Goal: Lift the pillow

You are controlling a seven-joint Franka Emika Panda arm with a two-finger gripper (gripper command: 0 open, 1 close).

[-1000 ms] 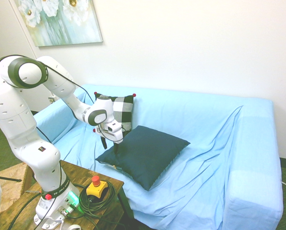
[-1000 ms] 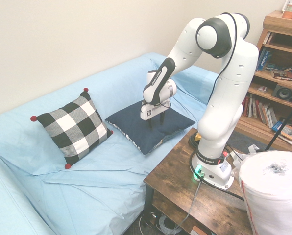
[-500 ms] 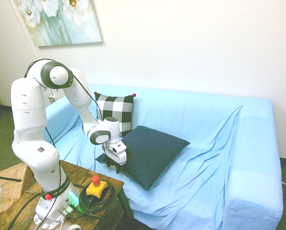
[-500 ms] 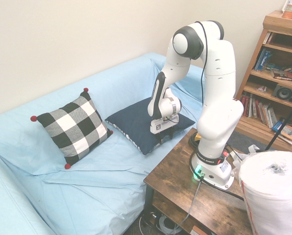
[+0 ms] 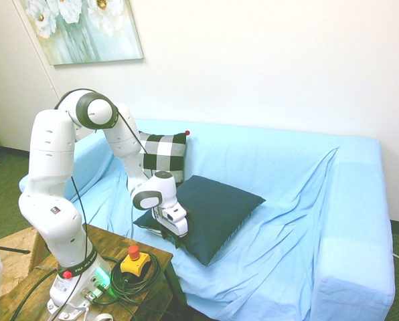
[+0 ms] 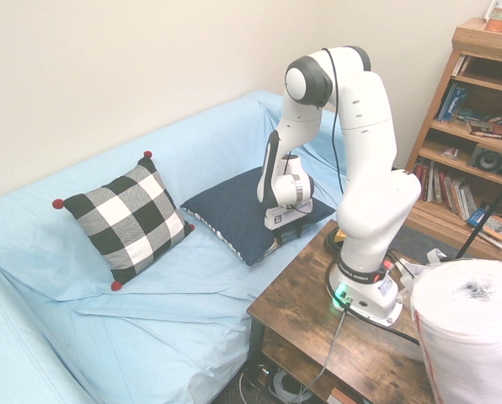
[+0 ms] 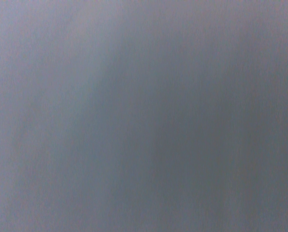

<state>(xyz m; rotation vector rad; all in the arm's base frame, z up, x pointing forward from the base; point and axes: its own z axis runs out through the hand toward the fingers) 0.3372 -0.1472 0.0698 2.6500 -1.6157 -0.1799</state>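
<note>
The pillow [image 5: 219, 204] [image 6: 230, 210] lies flat on the blue sofa [image 5: 306, 200] with its plain dark navy face up, one corner toward the sofa's front edge. My gripper [image 5: 179, 233] [image 6: 283, 236] points down and presses into the pillow's near edge, next to the wooden table. Its tips are open and in view at that edge. The wrist view is a blur of uniform grey-blue, too close to tell anything apart.
A black-and-white checked cushion [image 5: 162, 154] [image 6: 130, 218] with red corners leans on the sofa back beside the pillow. A wooden table [image 6: 310, 337] stands against the sofa front, with a red-and-yellow stop button [image 5: 134, 258]. A bookshelf [image 6: 478, 126] stands beyond.
The arm has folded and dropped. The gripper went from hovering over the pillow's back part down to its near edge and now presses into it. The pillow has not shifted.
</note>
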